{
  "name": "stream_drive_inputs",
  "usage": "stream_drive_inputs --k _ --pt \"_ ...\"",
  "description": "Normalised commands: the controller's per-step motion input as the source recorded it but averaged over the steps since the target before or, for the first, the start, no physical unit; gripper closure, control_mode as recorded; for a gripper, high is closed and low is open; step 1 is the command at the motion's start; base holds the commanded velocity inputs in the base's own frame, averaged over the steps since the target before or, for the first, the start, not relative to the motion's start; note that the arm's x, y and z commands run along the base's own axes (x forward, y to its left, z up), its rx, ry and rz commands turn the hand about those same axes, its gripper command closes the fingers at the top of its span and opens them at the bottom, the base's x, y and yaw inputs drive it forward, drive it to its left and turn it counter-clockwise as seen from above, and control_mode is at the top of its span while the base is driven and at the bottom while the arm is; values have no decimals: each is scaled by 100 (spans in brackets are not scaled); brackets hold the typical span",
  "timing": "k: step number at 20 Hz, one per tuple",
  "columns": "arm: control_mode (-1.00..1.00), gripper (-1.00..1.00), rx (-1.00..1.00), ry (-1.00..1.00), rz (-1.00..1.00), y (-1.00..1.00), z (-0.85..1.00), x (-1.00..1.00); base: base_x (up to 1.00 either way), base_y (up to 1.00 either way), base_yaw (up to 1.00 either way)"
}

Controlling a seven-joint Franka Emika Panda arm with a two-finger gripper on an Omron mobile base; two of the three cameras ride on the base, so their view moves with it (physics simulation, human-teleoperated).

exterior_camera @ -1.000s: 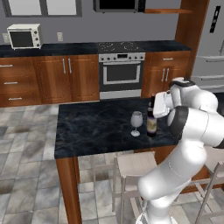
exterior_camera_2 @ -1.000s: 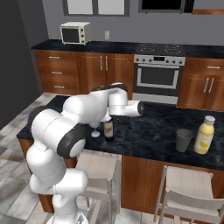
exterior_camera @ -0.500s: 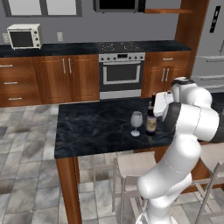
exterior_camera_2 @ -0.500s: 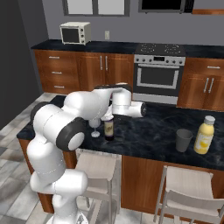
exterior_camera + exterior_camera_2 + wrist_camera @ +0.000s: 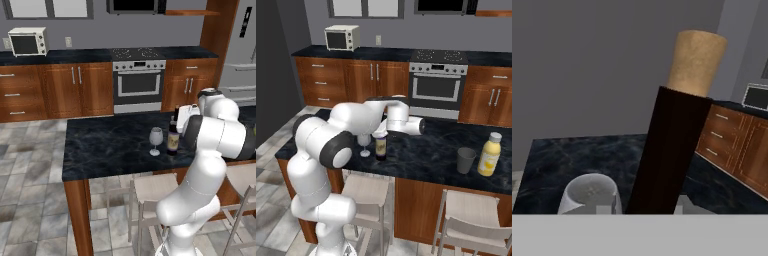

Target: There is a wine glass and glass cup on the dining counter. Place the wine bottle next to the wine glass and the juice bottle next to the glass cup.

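The wine bottle (image 5: 173, 138) (image 5: 380, 146), dark with a tan top and a cream label, stands upright on the black dining counter (image 5: 106, 145) (image 5: 428, 159). Just left of it stands the clear stemmed wine glass (image 5: 156, 138) (image 5: 364, 142). My gripper (image 5: 176, 119) (image 5: 381, 133) is shut on the bottle's neck from the right. In the hand view the bottle's neck (image 5: 673, 140) rises close in front, with the wine glass bowl (image 5: 591, 194) low on the left. Further right on the counter are the grey glass cup (image 5: 466, 160) and, beside it, the yellow juice bottle (image 5: 489, 154).
Pale stools (image 5: 370, 190) (image 5: 468, 222) stand along the near side of the counter. Behind it run brown cabinets with an oven (image 5: 138, 82) and a microwave (image 5: 342, 37). A fridge (image 5: 241, 47) stands at the back right.
Bottle and wine glass stand where they stood. The hand stays at the bottle's neck while the arm's elbow has shifted slightly.
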Motion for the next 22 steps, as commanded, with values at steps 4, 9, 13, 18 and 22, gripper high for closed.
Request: stream_drive_inputs --k 4,9,13,18,22 --pt "-100 100 0 0 0 0 -23 0 0 0 0" --pt "-100 100 0 -1 0 0 -25 -3 0 0 0" --pt "-100 -100 0 -2 0 0 -21 -7 0 0 0" --pt "-100 -100 0 -4 0 -2 -12 -9 0 0 0" --pt "-100 -100 0 -4 0 -2 -7 -7 0 0 0"
